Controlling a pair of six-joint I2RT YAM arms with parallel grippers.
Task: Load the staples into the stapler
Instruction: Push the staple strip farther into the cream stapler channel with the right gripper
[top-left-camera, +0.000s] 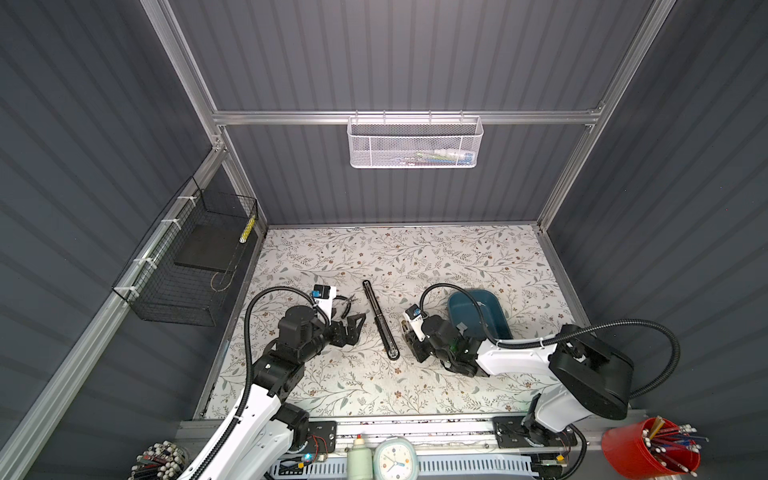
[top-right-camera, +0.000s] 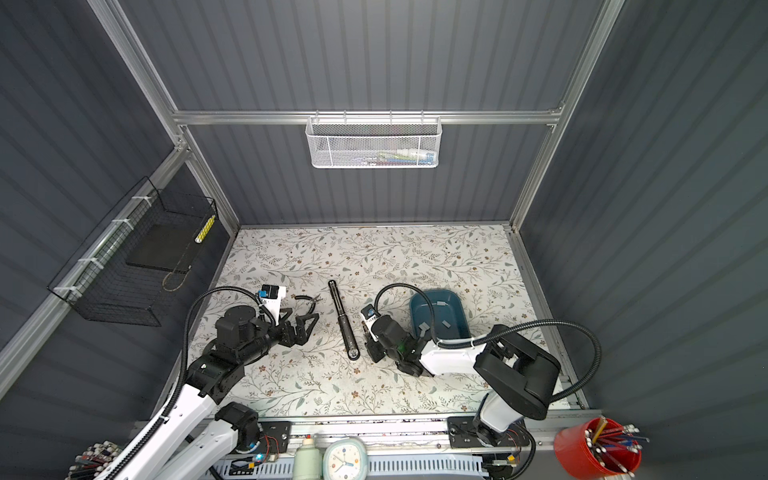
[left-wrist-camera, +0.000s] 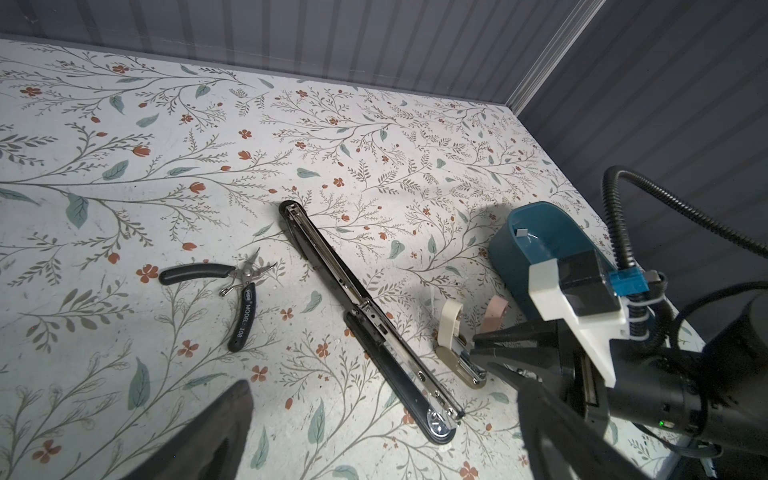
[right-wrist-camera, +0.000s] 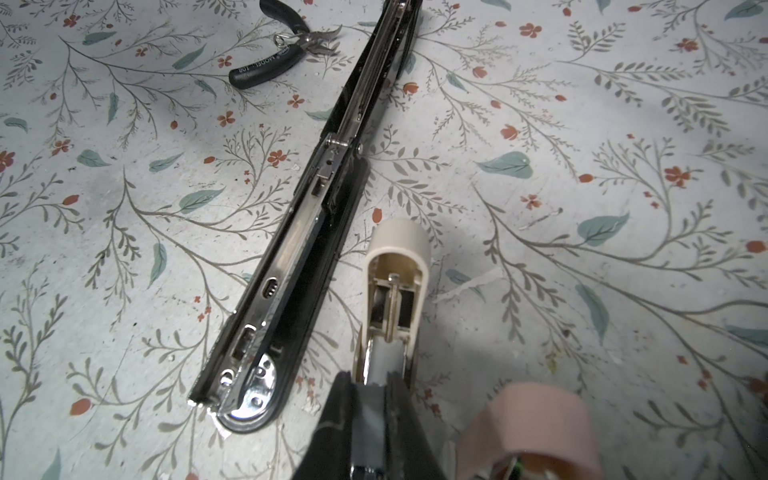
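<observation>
Black-handled pliers (left-wrist-camera: 246, 293) on floral mat (left-wrist-camera: 124, 137), white mesh basket (top-left-camera: 411, 145), red cup (top-left-camera: 623, 451), perhaps pens (top-left-camera: 673, 442)

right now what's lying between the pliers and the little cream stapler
The long black stapler, opened out flat, lies between the pliers and the cream stapler. The left wrist view shows this best.

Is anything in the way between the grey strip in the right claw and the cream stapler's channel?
Nothing visible. The cream stapler lies open, lid swung back, and the staples in the right gripper sit at its bare channel.
</observation>
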